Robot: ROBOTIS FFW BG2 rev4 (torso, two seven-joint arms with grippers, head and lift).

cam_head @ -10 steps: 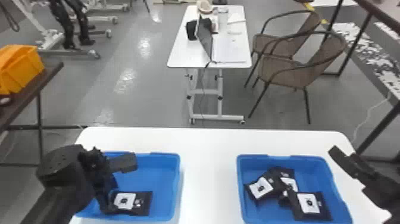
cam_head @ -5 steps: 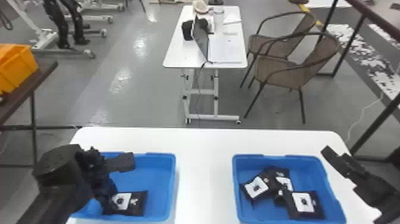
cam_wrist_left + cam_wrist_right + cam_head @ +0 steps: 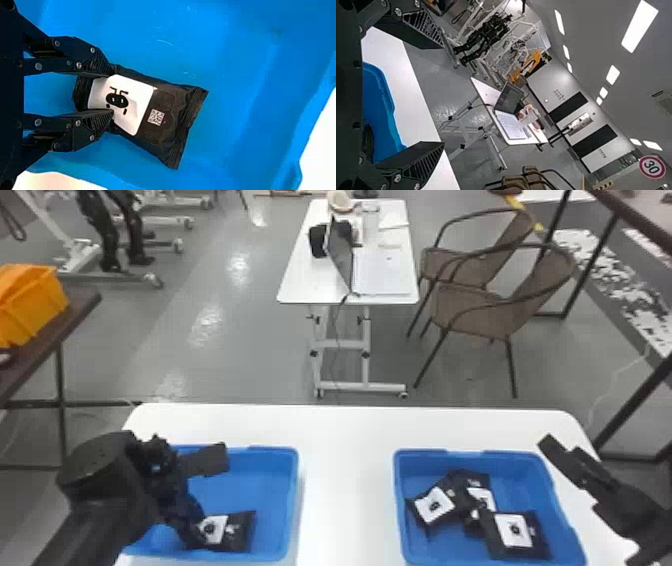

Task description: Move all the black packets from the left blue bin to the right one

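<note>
At the left, my left gripper (image 3: 194, 530) reaches down into the left blue bin (image 3: 295, 495), at the left end of a black packet (image 3: 241, 531) lying on the bin floor. In the left wrist view, that gripper (image 3: 113, 92) is closing on the black packet (image 3: 166, 114); the end between its fingers looks crumpled, and the free end sticks out past the fingertips. My right gripper (image 3: 562, 455) waits beside the right blue bin (image 3: 398, 505), which holds several packets (image 3: 517, 535) lying partly over one another. The right wrist view shows this gripper (image 3: 443, 95) open, nothing between its fingers.
Both bins stand on a white table (image 3: 350, 470) with a bare strip between them. Beyond it are a smaller table (image 3: 385, 270) with a laptop and brown chairs (image 3: 480, 310). A yellow crate (image 3: 35, 300) sits on a side table at the left.
The left gripper has moved slightly right over the packet's near-left end, and less of the white label shows. The packet lies in about the same place; the right arm looks still.
</note>
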